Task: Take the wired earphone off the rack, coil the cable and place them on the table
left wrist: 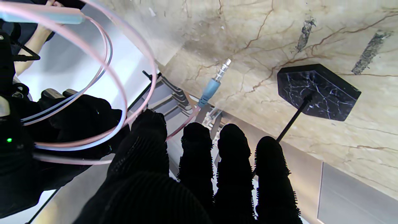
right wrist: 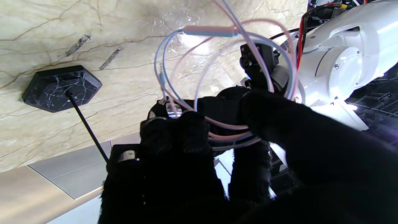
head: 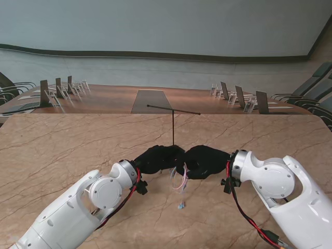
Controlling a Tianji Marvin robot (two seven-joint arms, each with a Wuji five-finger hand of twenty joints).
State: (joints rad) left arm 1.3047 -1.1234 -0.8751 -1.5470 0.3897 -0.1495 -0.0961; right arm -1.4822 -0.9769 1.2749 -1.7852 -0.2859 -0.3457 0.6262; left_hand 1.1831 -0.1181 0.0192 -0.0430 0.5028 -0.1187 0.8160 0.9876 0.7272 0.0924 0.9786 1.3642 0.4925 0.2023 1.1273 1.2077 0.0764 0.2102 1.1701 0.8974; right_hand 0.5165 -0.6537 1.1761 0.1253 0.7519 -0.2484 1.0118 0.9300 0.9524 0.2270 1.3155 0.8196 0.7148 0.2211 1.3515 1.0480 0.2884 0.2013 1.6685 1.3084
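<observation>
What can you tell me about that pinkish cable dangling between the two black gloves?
It is the wired earphone, a thin, glossy cable in pale pink and light blue, already off the rack. It is wound into several loose loops, which the right robot hand grips in its fingers. The left robot hand is right beside it; whether it touches is unclear. A light blue plug with a metal tip hangs free above the marble table.

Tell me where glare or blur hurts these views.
Right wrist view: glare off the glossy marble table sits behind the cable loops, which stay readable. Left wrist view: nearest cable is soft and a bright patch sits behind it, while the plug is sharp. Stand view: evenly lit, cable tiny.
</observation>
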